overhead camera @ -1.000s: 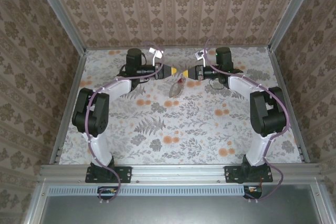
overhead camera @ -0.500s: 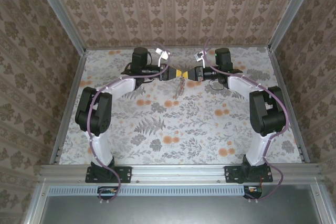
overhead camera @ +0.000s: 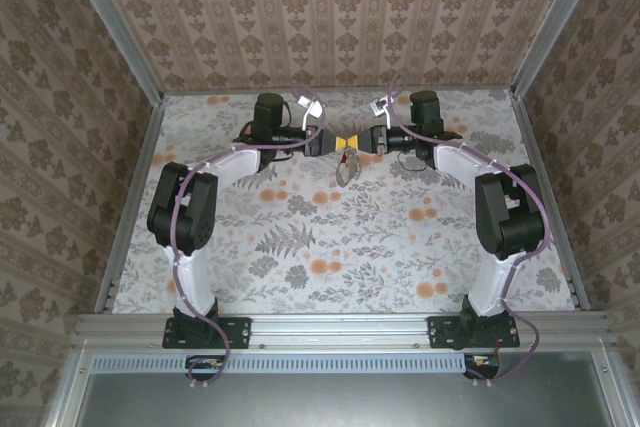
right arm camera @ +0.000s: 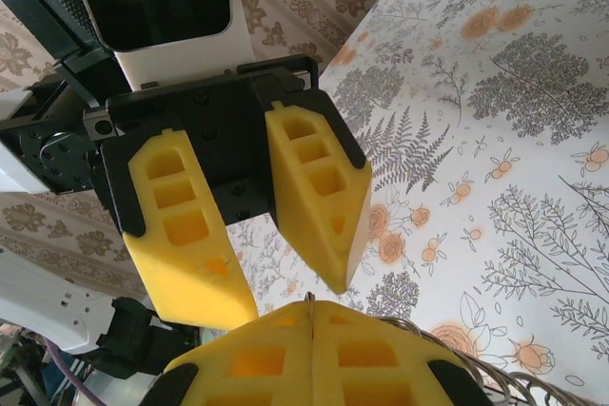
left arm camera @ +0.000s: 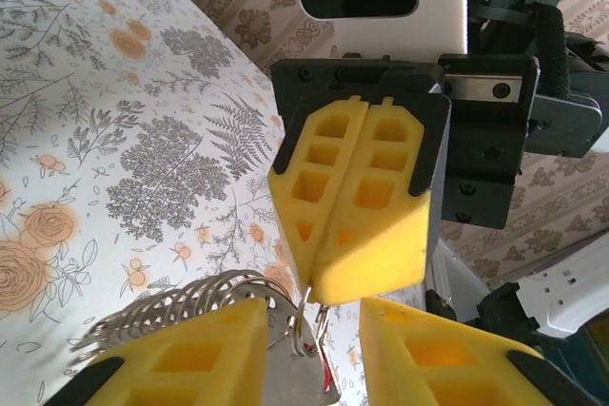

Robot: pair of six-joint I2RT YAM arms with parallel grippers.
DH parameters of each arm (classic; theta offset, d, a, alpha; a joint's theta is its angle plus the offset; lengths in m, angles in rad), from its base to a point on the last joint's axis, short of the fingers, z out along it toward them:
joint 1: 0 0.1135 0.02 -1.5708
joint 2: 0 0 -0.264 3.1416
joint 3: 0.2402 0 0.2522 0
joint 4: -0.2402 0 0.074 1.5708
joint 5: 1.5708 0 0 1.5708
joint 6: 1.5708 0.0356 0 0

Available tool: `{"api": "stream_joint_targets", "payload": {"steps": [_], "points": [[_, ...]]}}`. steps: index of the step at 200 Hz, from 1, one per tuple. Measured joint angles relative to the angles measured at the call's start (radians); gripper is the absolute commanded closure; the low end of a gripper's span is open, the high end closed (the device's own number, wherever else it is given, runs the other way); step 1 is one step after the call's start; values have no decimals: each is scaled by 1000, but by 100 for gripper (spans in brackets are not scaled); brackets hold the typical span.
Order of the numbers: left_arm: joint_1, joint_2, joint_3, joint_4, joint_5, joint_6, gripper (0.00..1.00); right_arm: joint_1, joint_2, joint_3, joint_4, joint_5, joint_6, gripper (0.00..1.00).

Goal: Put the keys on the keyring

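Over the far middle of the table my two grippers meet tip to tip. My right gripper [overhead camera: 361, 140] [right arm camera: 311, 316] is shut, its yellow pads [left arm camera: 366, 206] pinching a thin wire ring of the keyring [left arm camera: 306, 306]. The grey loop [overhead camera: 344, 169] hangs below the pads. My left gripper [overhead camera: 333, 140] [left arm camera: 312, 320] is open, and its fingers [right arm camera: 190, 235] stand on either side of the ring. A flat silver piece and a coiled wire part [left arm camera: 143, 316] lean on its left finger. A sliver of the key's red head [left arm camera: 326, 376] shows beside the silver piece.
The floral tablecloth [overhead camera: 330, 247] lies under both arms. Patterned walls close in the back and both sides, with metal rails [overhead camera: 130, 197] along the table's edges. Cables loop over both wrists.
My left arm has edged right, bringing its gripper up to the right gripper's pads. The hanging loop has shifted slightly right. The right gripper has stayed shut in place.
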State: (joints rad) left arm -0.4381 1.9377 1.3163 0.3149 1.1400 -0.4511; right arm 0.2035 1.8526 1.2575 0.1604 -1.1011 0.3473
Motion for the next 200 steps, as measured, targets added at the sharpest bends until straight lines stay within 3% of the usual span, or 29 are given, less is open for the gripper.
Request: {"api": "stream_joint_targets", "payload": {"steps": [26,102,146,163,200], "points": [[-2,1,0,7,10,0,77,0,0,0,0,0,0,100],[-6,10,0,31,28,-5,73,0,0,0,16,-6,1,100],[-9,12,0,37,31,-10,81,0,0,0,23,-8,4,100],[-9,12,0,37,31,-16,89,1,0,0,24,-12,4,100],[-6,13,0,39,31,-24,89,2,0,-1,34,-19,8,100]]}}
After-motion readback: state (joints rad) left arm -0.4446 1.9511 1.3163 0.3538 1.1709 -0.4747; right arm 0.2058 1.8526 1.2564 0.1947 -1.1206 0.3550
